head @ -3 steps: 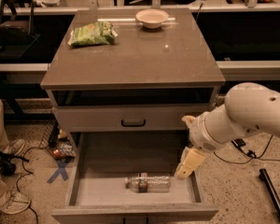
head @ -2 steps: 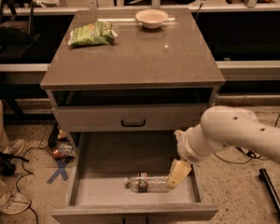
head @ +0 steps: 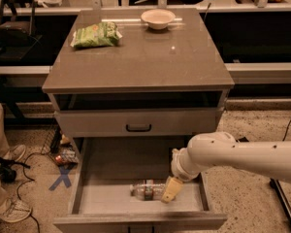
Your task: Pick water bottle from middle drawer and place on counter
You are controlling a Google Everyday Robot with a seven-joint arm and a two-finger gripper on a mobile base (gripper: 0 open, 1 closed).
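The water bottle point(head: 146, 190) lies on its side on the floor of the open middle drawer point(head: 106, 203), near the drawer's front and middle. My gripper point(head: 169, 191), with yellowish fingers on a white arm that comes in from the right, hangs down inside the drawer right at the bottle's right end. The counter point(head: 150, 57) is the glossy grey-brown top of the cabinet, above the drawers.
A green snack bag point(head: 96, 35) lies at the counter's back left and a white bowl point(head: 158, 18) at its back middle. A shut drawer with a black handle point(head: 138, 128) sits above the open one. A person's legs and shoes point(head: 1, 178) and cables are on the floor at left.
My arm has swung left and lower into the drawer, bringing the gripper from right of the bottle to its right end. The bottle has not moved.
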